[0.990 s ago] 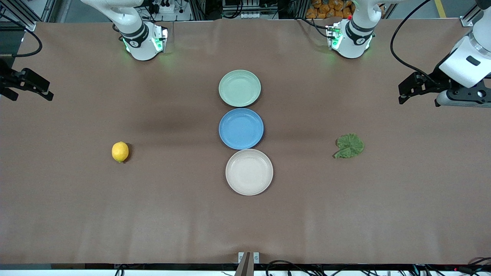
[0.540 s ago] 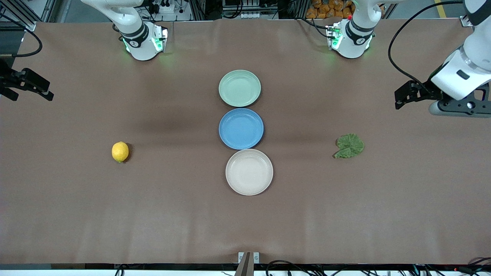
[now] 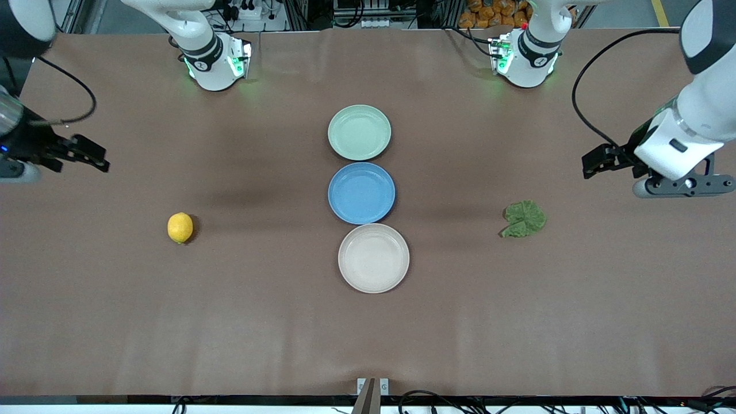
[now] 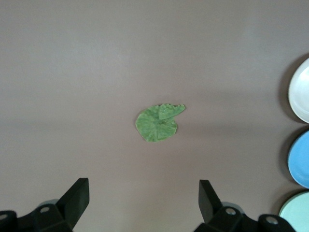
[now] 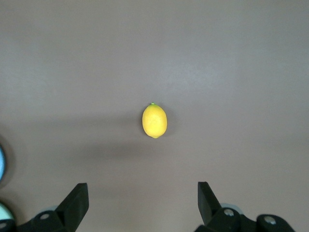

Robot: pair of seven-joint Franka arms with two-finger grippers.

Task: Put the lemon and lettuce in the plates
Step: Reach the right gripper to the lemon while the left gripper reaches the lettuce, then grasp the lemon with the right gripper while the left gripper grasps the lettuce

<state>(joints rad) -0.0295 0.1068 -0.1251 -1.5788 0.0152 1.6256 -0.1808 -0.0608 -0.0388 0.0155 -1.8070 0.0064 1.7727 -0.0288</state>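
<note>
The yellow lemon (image 3: 180,227) lies on the brown table toward the right arm's end; it also shows in the right wrist view (image 5: 154,121). The green lettuce (image 3: 524,218) lies flat toward the left arm's end and shows in the left wrist view (image 4: 158,123). The mint green plate (image 3: 359,132) and the beige-white plate (image 3: 374,258) sit mid-table, both empty. My left gripper (image 3: 592,162) is open and empty, up in the air over the table near the lettuce. My right gripper (image 3: 92,156) is open and empty, up over the table near the lemon.
A blue plate (image 3: 361,192) sits between the two other plates, touching both. The arm bases (image 3: 215,60) stand along the table's edge farthest from the front camera. Cables hang from both wrists.
Both arms have come in from the table's ends toward the middle. The left gripper has moved closer to the lettuce, the right gripper closer to the lemon. Nothing on the table has moved.
</note>
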